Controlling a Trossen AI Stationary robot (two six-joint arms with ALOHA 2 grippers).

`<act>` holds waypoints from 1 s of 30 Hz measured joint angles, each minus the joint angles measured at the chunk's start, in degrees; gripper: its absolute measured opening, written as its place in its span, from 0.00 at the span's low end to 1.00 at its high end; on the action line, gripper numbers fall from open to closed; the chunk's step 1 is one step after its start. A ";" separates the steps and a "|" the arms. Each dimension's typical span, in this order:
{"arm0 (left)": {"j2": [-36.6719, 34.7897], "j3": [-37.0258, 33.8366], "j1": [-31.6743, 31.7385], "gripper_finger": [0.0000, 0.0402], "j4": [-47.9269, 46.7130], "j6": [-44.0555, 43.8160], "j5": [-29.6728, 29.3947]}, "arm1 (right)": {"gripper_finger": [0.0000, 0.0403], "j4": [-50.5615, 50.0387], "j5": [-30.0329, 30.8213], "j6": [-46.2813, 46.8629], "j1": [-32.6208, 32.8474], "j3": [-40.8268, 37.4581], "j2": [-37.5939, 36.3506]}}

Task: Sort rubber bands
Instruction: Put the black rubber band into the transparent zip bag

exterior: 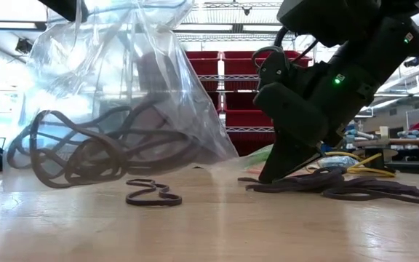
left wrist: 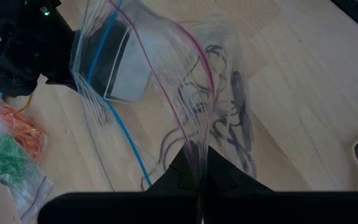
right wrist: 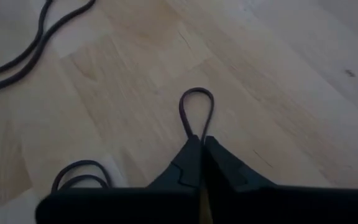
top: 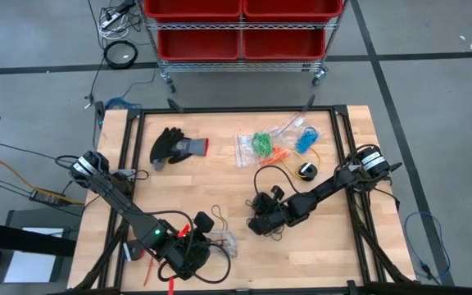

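Near the bench's (top: 220, 176) front edge, the left gripper (left wrist: 199, 163) pinches a clear zip bag (left wrist: 166, 93) holding black rubber bands (exterior: 86, 149). Toward mid-bench, the right gripper (right wrist: 199, 149) is pressed together on a black band's loop (right wrist: 196, 112). A glove (top: 174, 146) and filled bags (top: 273, 143) lie rearward.

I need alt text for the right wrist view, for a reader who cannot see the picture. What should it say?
The right gripper is shut on a dark rubber band, pinching one end so the loop sticks out over the wooden table. More dark bands lie on the wood nearby.
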 joint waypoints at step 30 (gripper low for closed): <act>0.00 0.00 0.00 0.01 0.04 0.01 -0.44 | 0.00 47.11 10.02 -40.95 7.49 -0.17 -15.89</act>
